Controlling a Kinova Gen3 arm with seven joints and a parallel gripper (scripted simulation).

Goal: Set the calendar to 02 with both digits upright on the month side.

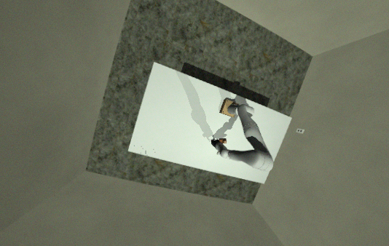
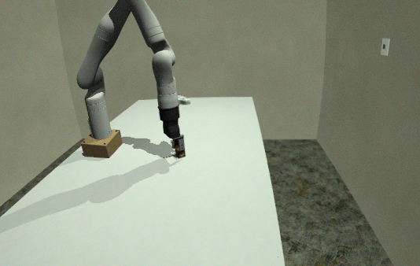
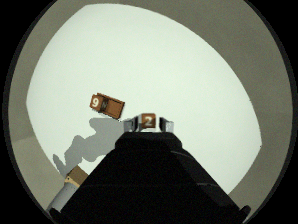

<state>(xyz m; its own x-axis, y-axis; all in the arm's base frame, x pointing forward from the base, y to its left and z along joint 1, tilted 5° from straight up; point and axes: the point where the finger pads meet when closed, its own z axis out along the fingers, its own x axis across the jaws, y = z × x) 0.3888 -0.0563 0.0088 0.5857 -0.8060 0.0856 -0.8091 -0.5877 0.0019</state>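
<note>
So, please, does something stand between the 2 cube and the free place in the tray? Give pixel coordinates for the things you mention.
Only the pincer's [image 1: 213, 138] [image 2: 178, 146] [image 3: 148, 123] own finger and the tray's [image 1: 221, 140] [image 3: 115, 107] near edge; no loose object shows between. The 9 cube [image 3: 95, 102] sits at the tray's far end.

Arm bent high over table, wrist pitched down, gripper [image 1: 213, 141] [image 2: 178, 141] [image 3: 148, 122] w/ fingers wide apart, just above table.

The table [image 1: 173, 109] [image 2: 151, 220] [image 3: 165, 65] is gleaming plain white over a floor [image 1: 151, 33] [image 2: 308, 205] mottled dark green-grey with rusty flecks. Both cubes [image 3: 95, 102] [image 3: 148, 120] are showing brown faces with pale digits; the arm [image 1: 245, 157] [image 2: 165, 75] is shading from light grey to black.
</note>
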